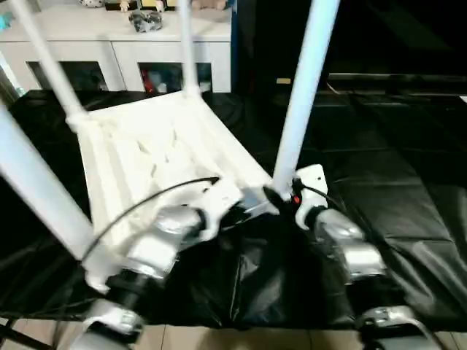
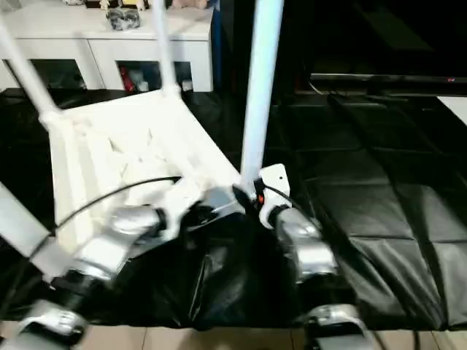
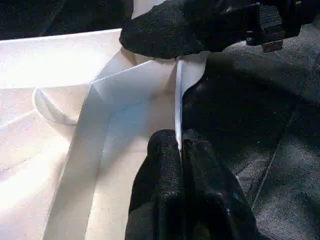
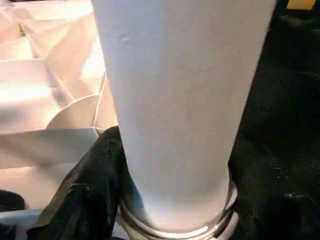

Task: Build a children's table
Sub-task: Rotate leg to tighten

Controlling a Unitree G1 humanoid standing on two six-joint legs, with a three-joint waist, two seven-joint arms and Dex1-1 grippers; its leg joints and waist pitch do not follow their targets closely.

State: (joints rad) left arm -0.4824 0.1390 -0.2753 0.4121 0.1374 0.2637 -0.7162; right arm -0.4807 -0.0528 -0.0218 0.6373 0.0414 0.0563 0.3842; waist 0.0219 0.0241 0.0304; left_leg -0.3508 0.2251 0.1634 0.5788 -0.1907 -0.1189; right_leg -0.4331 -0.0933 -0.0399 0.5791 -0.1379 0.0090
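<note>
An upturned white plastic tabletop [image 1: 160, 157] lies ribbed side up on the black-draped counter [image 1: 408, 197], four tapered legs rising upright. The right end effector [image 1: 281, 195] clasps the near-right leg [image 1: 303, 87] at its corner socket. The left end effector [image 3: 180, 165] pinches the tabletop's thin rim just beside it.

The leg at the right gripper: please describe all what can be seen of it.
The leg is a long white tube, smooth plastic by its look, wider at its base. It stands nearly upright, its base seated in the near right corner socket of the upturned tabletop, and its top leaves the picture. The right gripper has its black fingers around the base on both sides, closed on the leg just above the socket ring.
</note>
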